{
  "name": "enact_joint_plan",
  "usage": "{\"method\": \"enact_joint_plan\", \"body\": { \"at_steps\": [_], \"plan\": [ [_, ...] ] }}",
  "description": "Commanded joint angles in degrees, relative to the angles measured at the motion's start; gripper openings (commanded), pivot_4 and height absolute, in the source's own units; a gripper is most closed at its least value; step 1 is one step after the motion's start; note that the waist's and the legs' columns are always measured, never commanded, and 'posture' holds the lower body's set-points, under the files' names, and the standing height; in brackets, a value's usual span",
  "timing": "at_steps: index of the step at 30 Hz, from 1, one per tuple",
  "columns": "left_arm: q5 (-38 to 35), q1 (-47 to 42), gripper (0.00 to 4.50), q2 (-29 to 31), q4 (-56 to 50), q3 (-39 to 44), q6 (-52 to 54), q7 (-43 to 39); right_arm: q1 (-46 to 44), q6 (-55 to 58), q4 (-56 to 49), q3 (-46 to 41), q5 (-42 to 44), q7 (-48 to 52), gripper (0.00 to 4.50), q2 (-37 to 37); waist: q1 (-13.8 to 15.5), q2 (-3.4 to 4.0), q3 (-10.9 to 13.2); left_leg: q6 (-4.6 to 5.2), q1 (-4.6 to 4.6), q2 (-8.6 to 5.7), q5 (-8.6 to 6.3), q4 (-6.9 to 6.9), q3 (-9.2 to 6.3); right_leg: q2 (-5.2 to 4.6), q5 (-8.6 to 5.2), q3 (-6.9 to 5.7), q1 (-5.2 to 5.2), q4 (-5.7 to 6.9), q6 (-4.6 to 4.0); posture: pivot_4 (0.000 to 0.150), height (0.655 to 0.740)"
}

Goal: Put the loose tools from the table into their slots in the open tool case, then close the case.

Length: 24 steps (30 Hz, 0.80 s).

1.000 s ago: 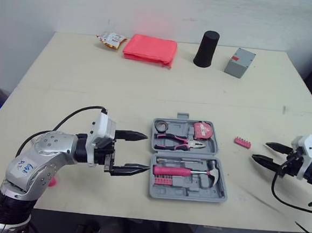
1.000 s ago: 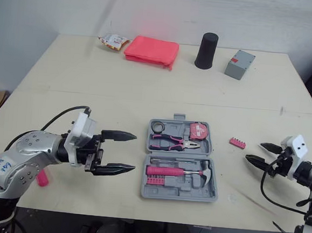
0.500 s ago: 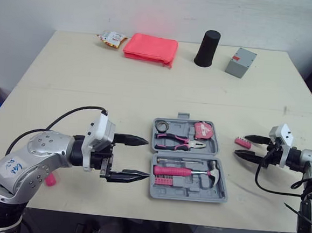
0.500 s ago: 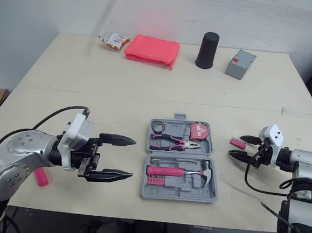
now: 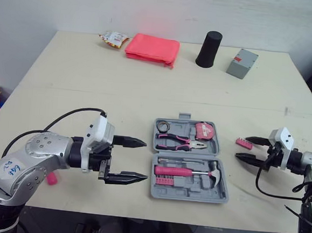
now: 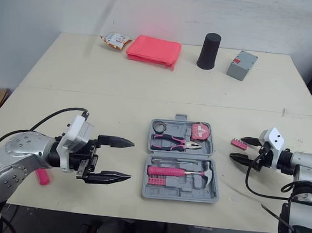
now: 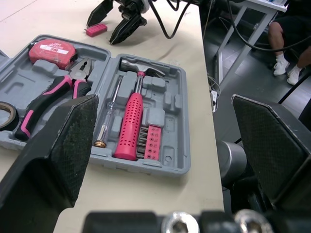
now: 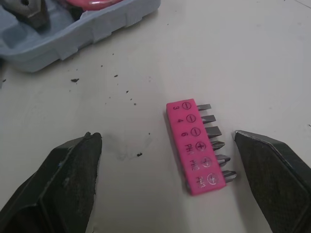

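Observation:
The grey tool case (image 5: 217, 192) lies open at the table's middle, holding pliers (image 5: 179, 143), a tape measure (image 5: 203, 131), a hammer (image 5: 187, 172) and a bit strip. A loose pink bit holder (image 5: 243, 143) lies on the table just right of the case. My right gripper (image 5: 242, 148) is open, its fingers on either side of the bit holder (image 8: 196, 146) without touching it. To the left of the case my left gripper (image 5: 146, 160) is open and holds nothing. A pink tool (image 5: 51, 179) lies partly hidden under the left arm.
Along the table's far edge stand a folded red cloth (image 5: 151, 48), a snack packet (image 5: 113, 39), a black cup (image 5: 208, 49) and a grey box (image 5: 242, 63). The left wrist view shows a seated person's legs (image 7: 291, 43) beyond the table's right edge.
My right gripper moved left toward the case, up to the pink bit holder, and now straddles it. The left gripper drew back slightly from the case.

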Motion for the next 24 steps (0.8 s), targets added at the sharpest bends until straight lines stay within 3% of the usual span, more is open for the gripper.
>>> {"method": "enact_joint_plan", "body": {
  "at_steps": [1, 8, 11, 17, 24],
  "plan": [
    [-1.4, -0.4, 4.42, 0.7, -1.9, 1.4, -0.1, -0.6, 1.8, 0.9, 2.1, 0.4, -1.7, 0.0, 4.5, -1.2, 0.0, 0.0, 0.0, 0.0, 0.01, 0.0, 0.0, 0.0, -0.01, 0.0, 0.0, 0.0, 0.01, 0.0, 0.0, 0.15, 0.74],
    [-1.4, -0.3, 4.42, 1.2, -2.0, 1.1, -0.1, -1.3, 2.5, 1.2, 2.1, 0.0, -1.7, 0.1, 4.5, -1.2, 0.2, -0.05, 0.0, 0.01, 0.01, -0.02, 0.0, 0.05, -0.03, -0.03, 0.0, -0.02, 0.05, 0.0, 0.0, 0.15, 0.74],
    [-1.3, -0.6, 4.5, 1.3, -1.9, 1.0, -0.1, -1.5, 2.6, 1.7, 2.2, -0.3, -1.7, -0.9, 3.73, -1.3, 0.2, -0.06, 0.0, 0.01, 0.01, -0.01, 0.0, 0.04, -0.04, -0.02, 0.0, -0.03, 0.05, 0.0, 0.0, 0.15, 0.74],
    [-1.6, -0.2, 4.5, 0.6, -2.5, 0.7, 0.4, -0.7, 3.3, 3.1, 2.5, -2.0, -1.1, -5.0, 0.79, -1.4, 0.1, -0.17, 0.0, 0.0, 0.03, 0.0, 0.0, 0.05, -0.04, -0.02, 0.0, -0.03, 0.09, -0.01, 0.0, 0.15, 0.74],
    [-0.7, 0.8, 4.5, -0.9, -2.6, -0.5, -0.6, -0.1, 3.4, 0.8, 0.7, -4.8, 1.4, -5.6, 0.76, -0.7, 0.2, -0.24, 0.0, 0.2, 0.08, -0.17, -0.02, 0.29, -0.11, -0.22, 0.15, -0.07, 0.36, -0.03, 0.2, 0.15, 0.74]
  ]
}}
